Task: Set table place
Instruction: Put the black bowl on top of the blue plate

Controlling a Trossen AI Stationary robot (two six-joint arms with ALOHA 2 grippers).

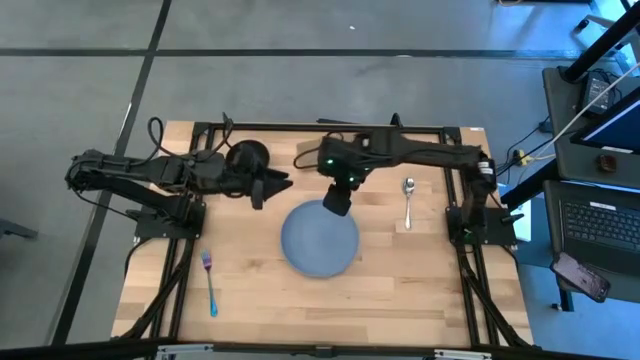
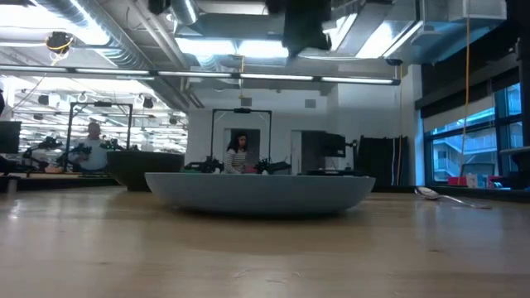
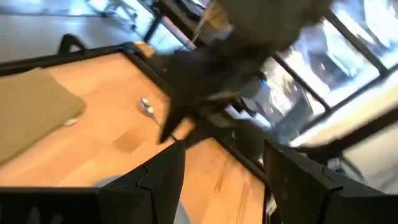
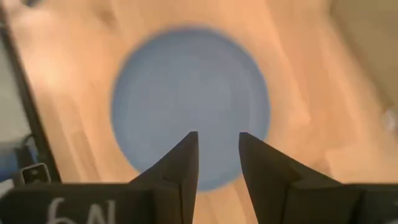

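Note:
The round pale blue plate [image 1: 320,240] lies flat on the middle of the wood table [image 1: 420,290]; it also shows in the low view [image 2: 261,192] and in the right wrist view [image 4: 189,93]. My right gripper [image 1: 338,200] hangs open above the plate's far edge, well clear of it [image 4: 217,146]. The black bowl [image 1: 247,157] stands at the far left, beside my left arm. My left gripper [image 1: 268,186] is open and empty, to the right of the bowl [image 3: 224,168]. The fork [image 1: 210,280] lies at the near left. The silver spoon [image 1: 408,200] lies to the right of the plate.
The black frame [image 1: 330,127] runs along the table's far edge and down both sides. Bare wood lies near the front edge and between the plate and the spoon. In the low view, people sit at desks [image 2: 236,156] in the room behind the table.

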